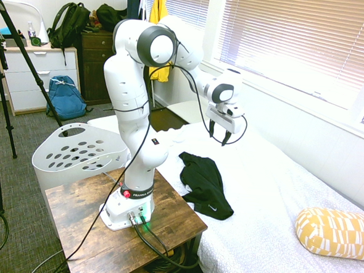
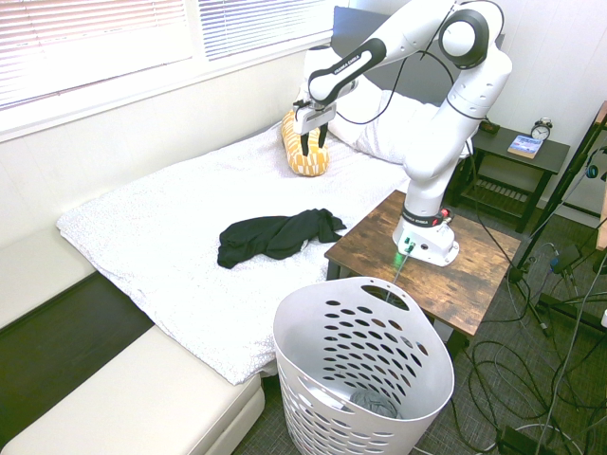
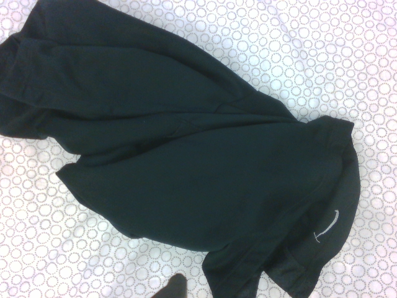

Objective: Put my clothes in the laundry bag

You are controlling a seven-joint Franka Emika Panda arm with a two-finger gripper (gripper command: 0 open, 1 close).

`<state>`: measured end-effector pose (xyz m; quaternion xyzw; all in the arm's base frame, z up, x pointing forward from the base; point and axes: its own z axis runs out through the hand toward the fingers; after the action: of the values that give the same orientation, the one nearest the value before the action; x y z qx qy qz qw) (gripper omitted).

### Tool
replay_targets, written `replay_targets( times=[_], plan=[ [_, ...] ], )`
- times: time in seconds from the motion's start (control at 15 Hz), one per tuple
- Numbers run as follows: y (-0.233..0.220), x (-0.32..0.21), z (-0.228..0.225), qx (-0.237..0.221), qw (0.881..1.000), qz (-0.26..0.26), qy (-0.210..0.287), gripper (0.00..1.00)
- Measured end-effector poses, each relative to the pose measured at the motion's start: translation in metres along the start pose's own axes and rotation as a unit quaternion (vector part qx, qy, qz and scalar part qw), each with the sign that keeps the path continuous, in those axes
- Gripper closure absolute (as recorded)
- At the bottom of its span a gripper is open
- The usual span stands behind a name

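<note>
Black garment (image 1: 205, 186) crumpled on the white bedspread (image 2: 161, 227) by the wooden side table (image 2: 436, 265), well apart from the white laundry basket (image 2: 365, 379) on the floor; soft, light and floppy by the look of it, likely to sag and trail, so best pinched at a raised fold near the bunched middle. Long axis along the bed's edge, the small white logo (image 3: 327, 226) at the end nearer the yellow pillow (image 1: 337, 232). Gripper (image 1: 224, 136) high above the bed, pointing down, fingers spread and empty.
</note>
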<state>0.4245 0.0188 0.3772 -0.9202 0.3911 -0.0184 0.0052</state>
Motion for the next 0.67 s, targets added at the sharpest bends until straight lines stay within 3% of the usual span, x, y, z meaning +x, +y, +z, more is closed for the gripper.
replay_targets(
  times=[0.4,0.67],
  plan=[
    [-0.038,0.007,0.010,0.031,0.999,-0.013,0.026,0.00],
    [-0.083,0.026,0.071,0.044,0.998,-0.040,0.022,0.00]
  ],
)
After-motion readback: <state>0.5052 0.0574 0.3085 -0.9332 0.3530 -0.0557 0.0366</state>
